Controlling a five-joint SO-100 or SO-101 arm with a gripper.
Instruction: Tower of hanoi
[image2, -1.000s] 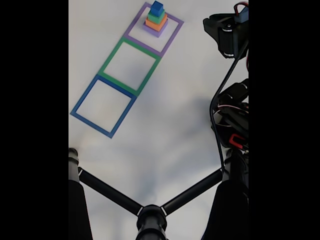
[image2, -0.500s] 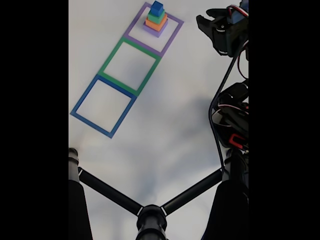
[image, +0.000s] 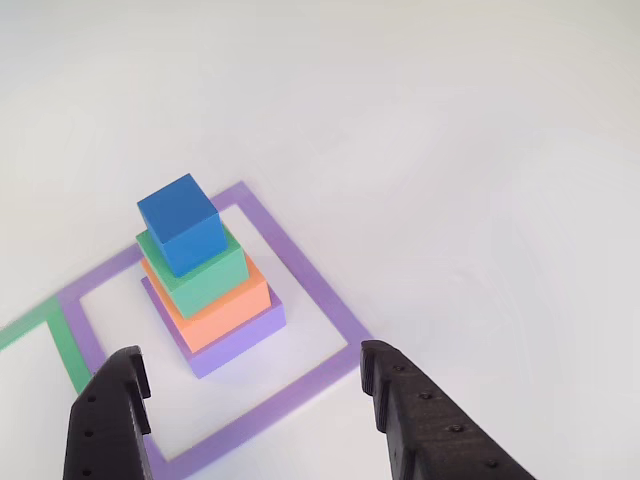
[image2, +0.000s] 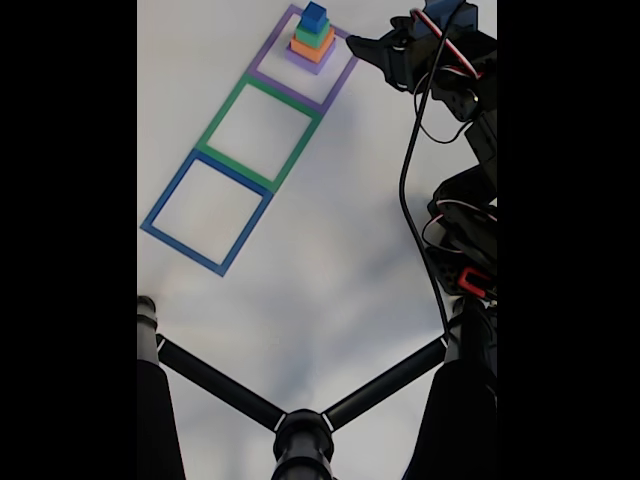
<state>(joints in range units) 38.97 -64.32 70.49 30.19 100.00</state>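
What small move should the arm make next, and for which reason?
Probably move forward and lower the open gripper around the blue cube. It sits on top of the four-block stack inside the purple square, so it must go first. The fingers are spread wide, short of the stack, holding nothing.

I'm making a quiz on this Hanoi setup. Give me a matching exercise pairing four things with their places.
Things:
1. blue cube
2. purple block
3. green square outline
4. gripper

Places:
A. bottom of the stack
B. middle of the three outlines
C. top of the stack
D. open, short of the stack, nearer the camera in the other view

Pairs: 1-C, 2-A, 3-B, 4-D
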